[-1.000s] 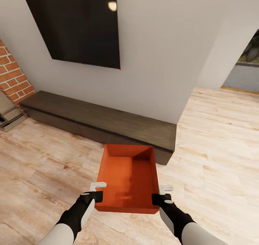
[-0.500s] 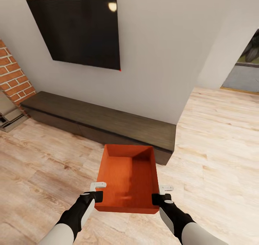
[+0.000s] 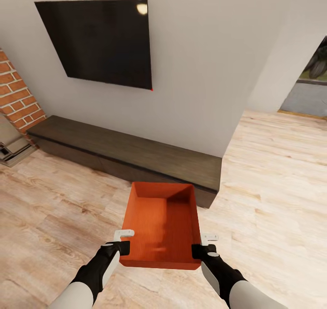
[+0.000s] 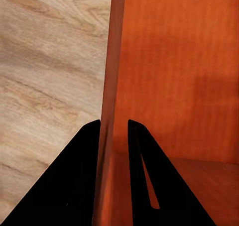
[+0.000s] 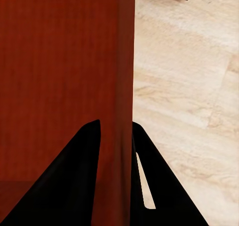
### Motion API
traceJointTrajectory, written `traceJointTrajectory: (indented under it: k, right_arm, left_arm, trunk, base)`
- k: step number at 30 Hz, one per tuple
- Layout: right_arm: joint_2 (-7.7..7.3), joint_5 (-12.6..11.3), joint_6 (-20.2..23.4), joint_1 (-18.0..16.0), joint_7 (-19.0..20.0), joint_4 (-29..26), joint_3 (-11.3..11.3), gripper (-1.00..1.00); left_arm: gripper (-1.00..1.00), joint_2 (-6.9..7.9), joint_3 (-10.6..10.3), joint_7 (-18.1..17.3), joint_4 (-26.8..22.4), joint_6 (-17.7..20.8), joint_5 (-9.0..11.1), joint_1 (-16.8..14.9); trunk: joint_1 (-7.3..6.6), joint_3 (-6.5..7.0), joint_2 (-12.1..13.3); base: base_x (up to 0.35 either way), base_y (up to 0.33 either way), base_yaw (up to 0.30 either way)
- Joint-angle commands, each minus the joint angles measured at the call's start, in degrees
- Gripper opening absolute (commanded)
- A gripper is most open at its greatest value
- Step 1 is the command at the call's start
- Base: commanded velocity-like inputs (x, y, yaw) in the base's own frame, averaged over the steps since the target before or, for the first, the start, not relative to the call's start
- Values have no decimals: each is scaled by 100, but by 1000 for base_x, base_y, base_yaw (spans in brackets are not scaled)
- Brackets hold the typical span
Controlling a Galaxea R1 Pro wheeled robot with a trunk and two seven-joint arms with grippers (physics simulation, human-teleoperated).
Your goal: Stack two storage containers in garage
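An orange-red rectangular storage bin hangs open-side up above the light wood-plank floor, carried between both arms. The left gripper pinches the bin's wall at nine o'clock, one black finger outside, one inside. The right gripper clamps the three o'clock wall likewise. At twelve o'clock sits a long dark wooden cabinet, a black wall-mounted screen above it; red brick column at ten.
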Motion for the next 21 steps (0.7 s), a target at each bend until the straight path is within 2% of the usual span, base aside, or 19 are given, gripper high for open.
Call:
traceJointTrajectory:
  k: [1,19,21]
  right_arm:
    - [-24,70,31,-3,-68,-27,-46,-100]
    - [-24,69,31,-3,-60,-27,-44,-100]
    - [-24,69,31,-3,-60,-27,-43,-100]
  left_arm:
    - [-100,5,64,142,-8,54,-104,-2]
    - [-100,5,64,142,-8,55,-104,-2]
    - [-100,5,64,142,-8,55,-104,-2]
  trunk:
    - [-21,12,35]
    - [-415,334,755]
    - [-415,334,755]
  base:
    - [0,0,0]
    - [0,0,0]
    - [0,0,0]
